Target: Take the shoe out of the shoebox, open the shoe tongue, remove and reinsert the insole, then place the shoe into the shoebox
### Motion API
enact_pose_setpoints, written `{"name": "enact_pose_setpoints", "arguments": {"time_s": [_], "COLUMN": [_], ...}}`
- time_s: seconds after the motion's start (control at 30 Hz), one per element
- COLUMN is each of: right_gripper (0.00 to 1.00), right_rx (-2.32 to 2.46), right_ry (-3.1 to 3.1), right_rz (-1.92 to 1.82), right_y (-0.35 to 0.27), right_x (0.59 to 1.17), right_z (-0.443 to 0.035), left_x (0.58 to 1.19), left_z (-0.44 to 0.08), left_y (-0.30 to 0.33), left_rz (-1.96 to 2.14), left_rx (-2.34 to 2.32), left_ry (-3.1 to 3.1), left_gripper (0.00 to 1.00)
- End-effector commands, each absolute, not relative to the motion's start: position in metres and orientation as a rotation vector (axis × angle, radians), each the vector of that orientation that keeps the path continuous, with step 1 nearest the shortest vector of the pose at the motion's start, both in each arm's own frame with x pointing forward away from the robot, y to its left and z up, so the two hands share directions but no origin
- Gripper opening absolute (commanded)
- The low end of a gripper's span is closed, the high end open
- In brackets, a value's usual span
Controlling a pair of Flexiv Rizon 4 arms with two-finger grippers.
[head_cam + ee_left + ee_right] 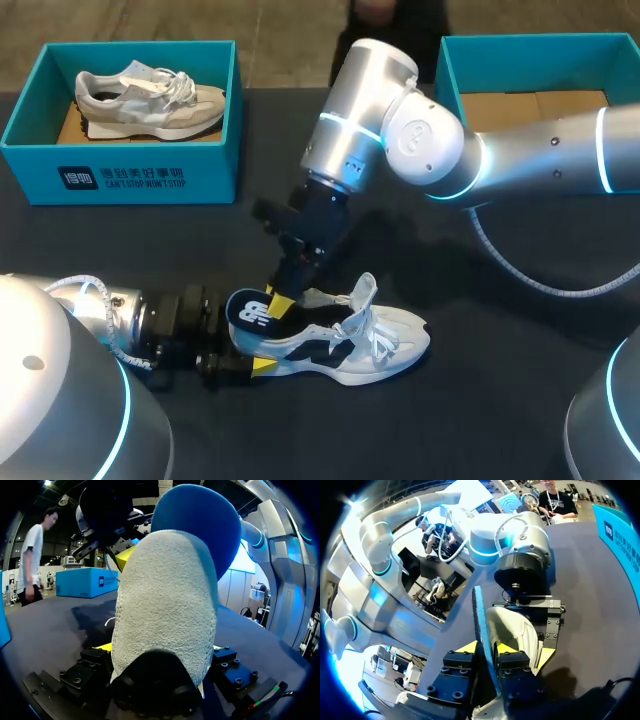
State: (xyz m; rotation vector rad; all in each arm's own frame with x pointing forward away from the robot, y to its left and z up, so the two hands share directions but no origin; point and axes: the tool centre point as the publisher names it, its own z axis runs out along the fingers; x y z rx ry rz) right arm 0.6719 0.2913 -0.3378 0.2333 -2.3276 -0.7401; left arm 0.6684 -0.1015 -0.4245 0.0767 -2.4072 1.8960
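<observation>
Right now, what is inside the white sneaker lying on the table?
A dark blue insole sticks up from the heel of the white sneaker, pinched by the right jaws. How far it reaches toward the toe is hidden by the laces and upper.

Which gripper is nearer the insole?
Right. The right gripper pinches the insole above the shoe; the left gripper clamps the heel, just beneath.

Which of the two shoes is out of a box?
The white and navy shoe on the table, held at its heel by the left gripper; the beige shoe lies in the left-hand shoebox.
</observation>
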Motion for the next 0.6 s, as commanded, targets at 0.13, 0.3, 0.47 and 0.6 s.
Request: {"name": "enact_pose_setpoints", "arguments": {"time_s": [0.13, 0.3, 0.47, 0.6], "right_gripper": [0.09, 0.00, 0.00, 0.00], "right_rx": [0.227, 0.226, 0.251, 0.273], "right_ry": [-2.323, -2.325, -2.345, -2.367], "right_rz": [-0.739, -0.759, -0.780, -0.793], "right_y": [0.293, 0.290, 0.291, 0.293], "right_x": [0.669, 0.668, 0.666, 0.667], "right_z": [-0.345, -0.345, -0.336, -0.323], "left_x": [0.669, 0.669, 0.669, 0.669], "left_z": [-0.431, -0.431, -0.431, -0.431], "left_y": [-0.102, -0.102, -0.102, -0.102], "left_rz": [1.894, 1.894, 1.894, 1.894], "left_rx": [0.080, 0.080, 0.080, 0.080], "left_ry": [-2.410, -2.410, -2.410, -2.410], "left_gripper": [0.00, 0.00, 0.00, 0.00]}}
